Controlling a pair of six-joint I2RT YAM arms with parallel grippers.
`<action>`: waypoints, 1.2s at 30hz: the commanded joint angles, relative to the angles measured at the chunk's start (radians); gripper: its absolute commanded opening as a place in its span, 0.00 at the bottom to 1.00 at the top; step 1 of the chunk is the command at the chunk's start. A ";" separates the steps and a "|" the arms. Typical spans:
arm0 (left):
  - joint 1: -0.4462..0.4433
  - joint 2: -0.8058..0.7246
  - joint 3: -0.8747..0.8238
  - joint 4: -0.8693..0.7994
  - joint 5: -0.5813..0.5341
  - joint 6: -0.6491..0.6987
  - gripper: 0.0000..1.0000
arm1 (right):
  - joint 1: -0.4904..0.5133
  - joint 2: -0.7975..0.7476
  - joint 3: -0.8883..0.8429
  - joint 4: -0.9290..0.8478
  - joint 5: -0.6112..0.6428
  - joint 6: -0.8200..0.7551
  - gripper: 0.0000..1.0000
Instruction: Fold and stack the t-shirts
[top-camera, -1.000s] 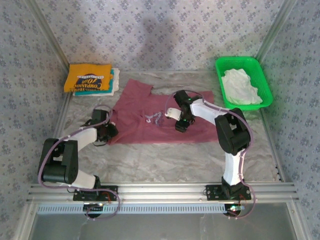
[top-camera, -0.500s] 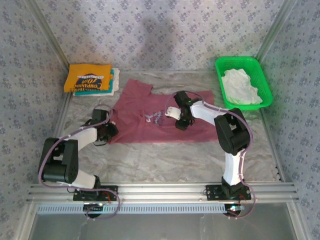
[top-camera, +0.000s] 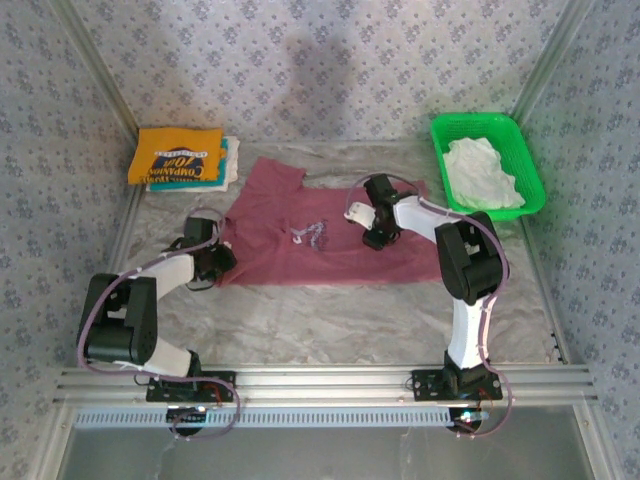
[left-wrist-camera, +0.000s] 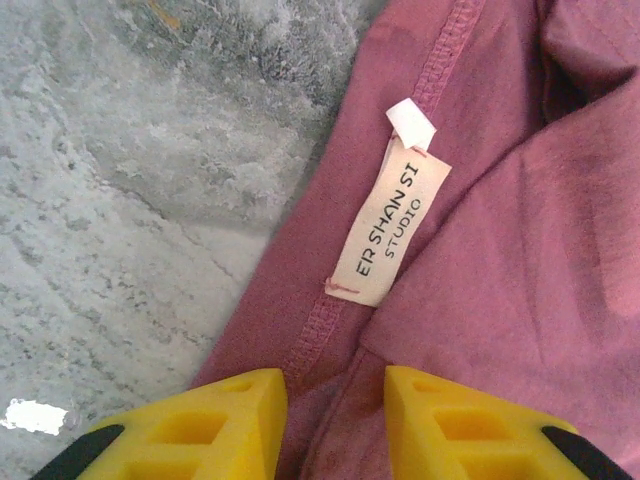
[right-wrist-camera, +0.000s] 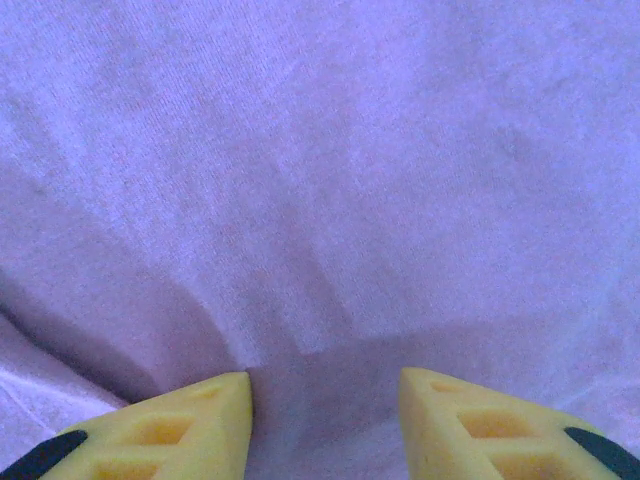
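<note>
**Workspace state**

1. Locate the maroon t-shirt (top-camera: 270, 225). It lies spread on the middle of the table (top-camera: 330, 310), chest print up. Its far-left sleeve points toward the folded stack.
2. Check the left claw (top-camera: 218, 262). It sits at the shirt's near-left corner. In the left wrist view the left claw (left-wrist-camera: 335, 385) rests part open on the hem, just below the sewn label (left-wrist-camera: 390, 230) reading "ER SHAN SI STUDIO". Bare table lies directly left of that hem.
3. Check the right claw (top-camera: 375, 238). It rests on the right half of the shirt, inside its edges. In the right wrist view the right claw (right-wrist-camera: 325, 385) has its fingers spread, tips down on the cloth, with a soft crease between them.
4. Note the borders:
   - Far left: the yellow-orange t-shirt (top-camera: 180, 155) tops a folded stack, with a teal t-shirt (top-camera: 224, 168) under it.
   - Far right: the green basket (top-camera: 440, 135) holds a white t-shirt (top-camera: 482, 172), near the shirt's right edge but apart from it.
5. Open room: a bare strip runs between the shirt's near hem and the arm bases.
</note>
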 joint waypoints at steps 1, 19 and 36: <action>0.017 0.026 -0.016 -0.076 -0.018 0.022 0.34 | -0.025 0.014 0.006 0.010 0.019 0.025 0.44; 0.067 -0.051 -0.079 -0.073 -0.029 -0.005 0.34 | -0.133 -0.183 -0.025 0.069 0.036 0.380 0.52; 0.107 -0.085 -0.101 -0.082 -0.041 -0.007 0.34 | -0.305 -0.358 -0.303 -0.055 -0.202 0.963 0.37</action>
